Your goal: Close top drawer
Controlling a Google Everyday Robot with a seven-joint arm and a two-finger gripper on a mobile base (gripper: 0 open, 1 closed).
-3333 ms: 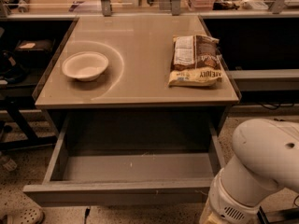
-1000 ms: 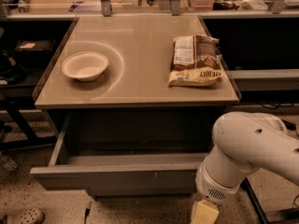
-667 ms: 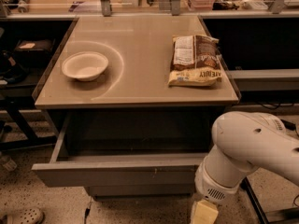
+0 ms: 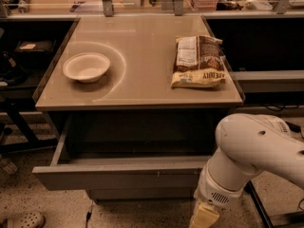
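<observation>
- Drawer (image 4: 118,177) is seen pulled out beneath the table (image 4: 142,87); judged stiff, smooth-sliding, handle-less.
- Front is best pushed flat, near centre.
- Gripper (image 4: 205,216) is seen below the front's right end; its state cannot be told.

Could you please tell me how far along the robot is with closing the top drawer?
Done: the top drawer has slid partly inward compared with a few seconds ago. In hand: the gripper sits low by the right end of the drawer front, with the arm bent over it. Left: the drawer juts well out from under the table, its inside exposed, so most of the push remains.
</observation>
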